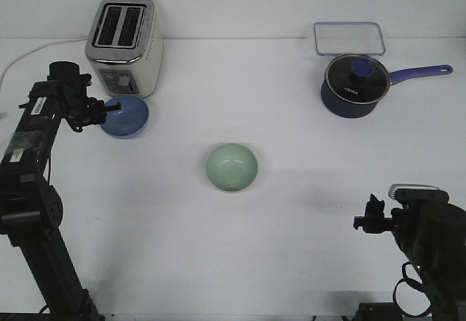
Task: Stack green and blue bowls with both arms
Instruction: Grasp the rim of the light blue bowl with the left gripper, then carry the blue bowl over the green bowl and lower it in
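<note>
The light blue bowl is at the left, in front of the toaster, and looks tipped toward the camera. My left gripper is at its left rim, its fingers closed over the edge. The pale green bowl sits upright on the white table, in the middle, with nothing touching it. My right gripper is well above the table at the front right, well away from both bowls, pointing left and holding nothing. Its jaws are too dark to read, so I can't tell how wide the gap is.
A silver toaster stands at the back left, right behind the blue bowl. A dark blue pot with a glass lid and long handle is at the back right, with a clear lidded container behind it.
</note>
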